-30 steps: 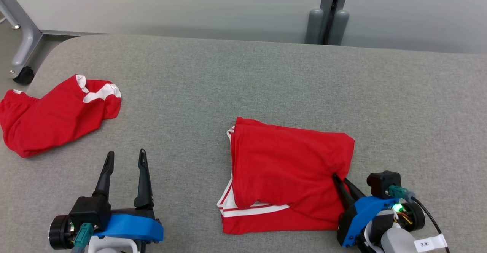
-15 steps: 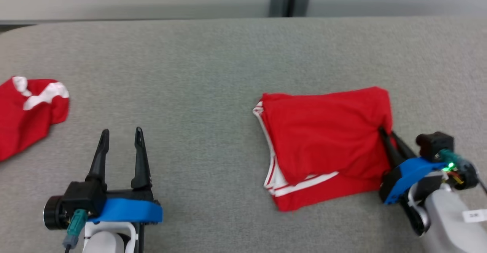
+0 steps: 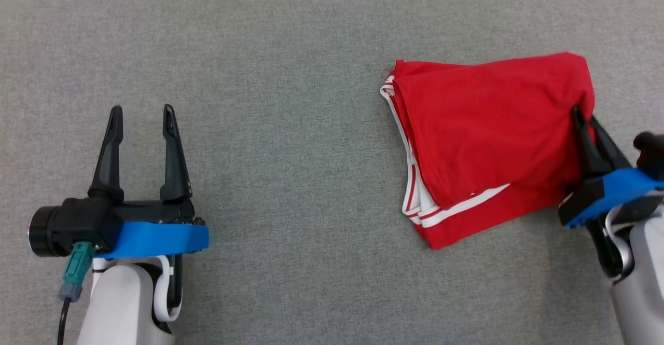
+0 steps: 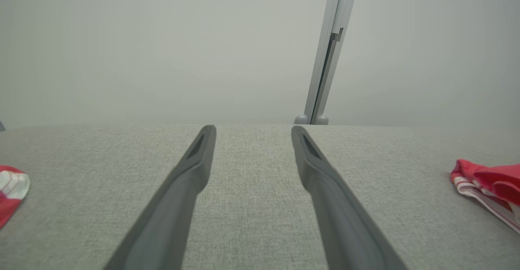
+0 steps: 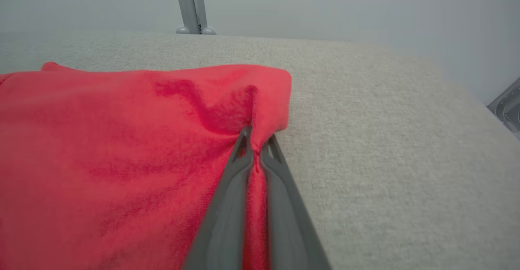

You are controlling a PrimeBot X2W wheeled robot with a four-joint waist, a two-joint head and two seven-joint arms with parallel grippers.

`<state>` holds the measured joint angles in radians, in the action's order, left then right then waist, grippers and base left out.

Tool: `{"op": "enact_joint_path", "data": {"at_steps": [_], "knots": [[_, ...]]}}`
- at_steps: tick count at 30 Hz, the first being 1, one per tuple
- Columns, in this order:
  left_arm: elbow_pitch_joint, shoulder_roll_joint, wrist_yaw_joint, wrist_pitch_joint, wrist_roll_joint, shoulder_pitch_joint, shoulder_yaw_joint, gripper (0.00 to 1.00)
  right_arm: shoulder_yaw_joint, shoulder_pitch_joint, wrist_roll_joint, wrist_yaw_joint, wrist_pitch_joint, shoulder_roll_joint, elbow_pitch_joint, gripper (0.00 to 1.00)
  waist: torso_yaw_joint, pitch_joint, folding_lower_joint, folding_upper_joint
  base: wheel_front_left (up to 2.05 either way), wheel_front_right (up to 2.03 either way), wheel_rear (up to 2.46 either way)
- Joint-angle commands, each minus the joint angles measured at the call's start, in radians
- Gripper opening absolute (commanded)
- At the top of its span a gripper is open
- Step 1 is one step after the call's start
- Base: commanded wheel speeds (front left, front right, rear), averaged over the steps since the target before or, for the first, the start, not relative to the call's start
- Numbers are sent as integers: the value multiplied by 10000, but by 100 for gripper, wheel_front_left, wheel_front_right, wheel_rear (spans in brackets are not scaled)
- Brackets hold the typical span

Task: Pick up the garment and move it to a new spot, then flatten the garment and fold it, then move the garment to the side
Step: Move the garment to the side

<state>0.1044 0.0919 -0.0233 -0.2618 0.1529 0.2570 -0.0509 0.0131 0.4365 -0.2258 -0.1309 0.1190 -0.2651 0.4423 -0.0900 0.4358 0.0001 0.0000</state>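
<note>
The folded red cloth garment with white stripes lies on the right part of the grey fabric surface, its long side running left to right. The right hand pinches its right edge, fingers pressed together on the cloth. The left hand is spread wide, empty, well apart to the left. So the right arm looks best placed to drag it sideways.

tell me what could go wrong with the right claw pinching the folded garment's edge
The right claw grips only a small bunch at the right edge of the folded garment; dragging may peel the top layer and undo the fold. The left claw stands open, apart from it, so the striped layers could trail.
</note>
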Motion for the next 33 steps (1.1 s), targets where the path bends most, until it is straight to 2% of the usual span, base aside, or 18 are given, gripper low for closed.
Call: {"op": "enact_joint_path", "data": {"at_steps": [1,5,10,25,30,33], "knots": [[-39,70,-25,-43,-55,251,-9,100,56,394,35,2,-21,7,-146,0,43,112,-1,0,0,0,0],[-94,96,-91,-43,-95,410,-46,100,122,939,206,2,-193,-209,-325,0,145,275,-1,0,0,0,0],[-261,120,-84,-43,-149,442,-33,100,291,1876,381,2,-542,-792,-446,0,280,549,-1,0,0,0,0],[-619,86,-75,-43,-150,903,-134,100,1528,3920,486,2,-1375,-3599,737,0,940,1577,-1,0,0,0,0],[-670,103,-31,-44,-152,972,-130,100,1750,4259,709,2,-1454,-3921,1109,0,992,1701,-1,0,0,0,0],[-695,123,-12,-44,-162,977,-120,100,1919,4467,921,2,-1662,-3832,1368,0,963,1725,-1,0,0,0,0]]}}
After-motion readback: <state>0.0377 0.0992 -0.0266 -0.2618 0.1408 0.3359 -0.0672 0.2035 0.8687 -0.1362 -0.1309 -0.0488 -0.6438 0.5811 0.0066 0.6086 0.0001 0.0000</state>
